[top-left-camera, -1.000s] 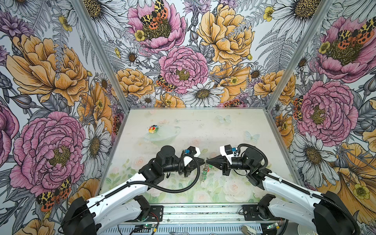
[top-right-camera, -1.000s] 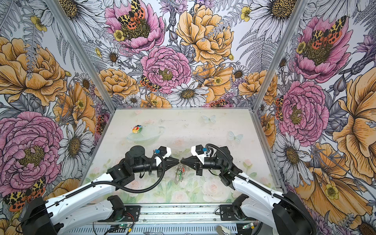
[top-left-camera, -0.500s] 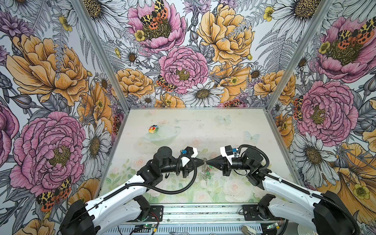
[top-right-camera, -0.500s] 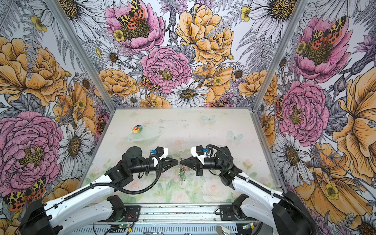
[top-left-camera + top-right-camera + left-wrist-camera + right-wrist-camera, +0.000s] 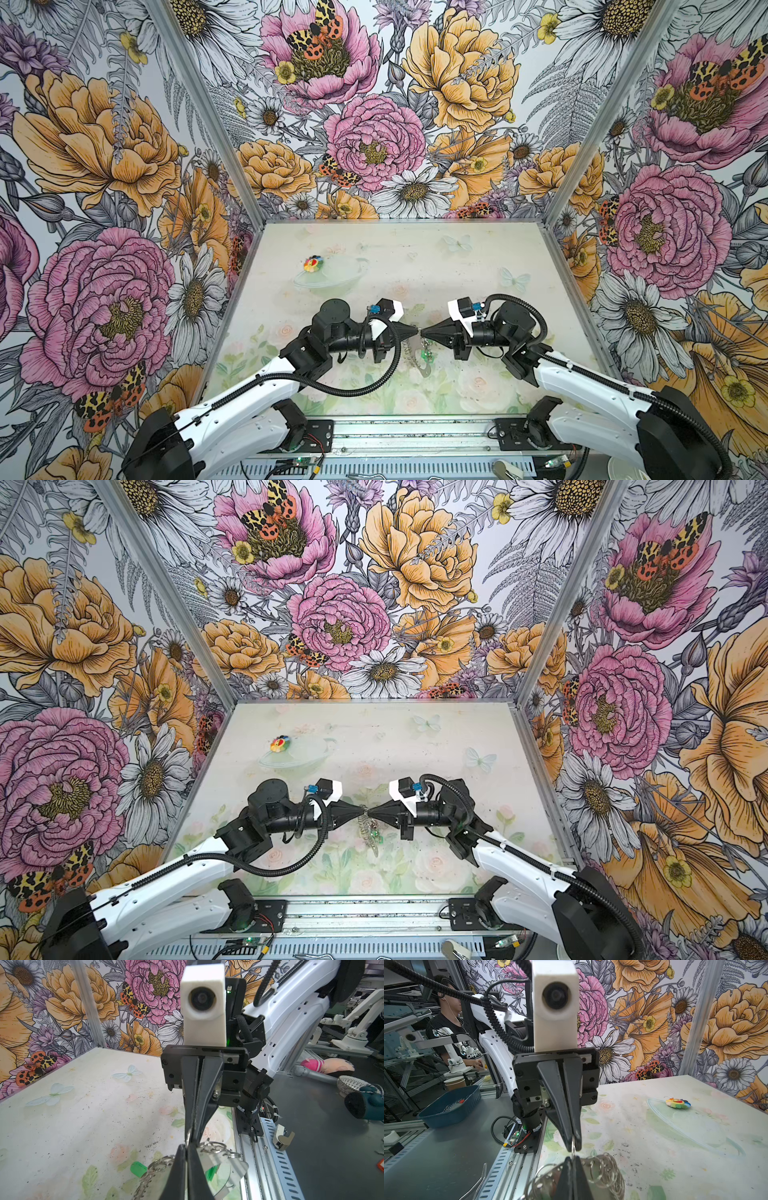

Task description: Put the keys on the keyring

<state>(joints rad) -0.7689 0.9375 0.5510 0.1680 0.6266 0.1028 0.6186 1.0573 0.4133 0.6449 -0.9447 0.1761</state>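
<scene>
The keyring hangs beneath left pincer, right pincer (tips meeting); both clamped.

In both top views my left end effector and right end effector meet tip to tip at lower centre, above the worktop. The keyring hangs just beneath them, the keys at its right. A toy lies upper left, well apart.

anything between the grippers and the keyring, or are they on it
Nothing visible is in the way. The left gripper and right gripper meet tip to tip, both shut on one wire loop of the keyring, which hangs below them with a green key.
</scene>
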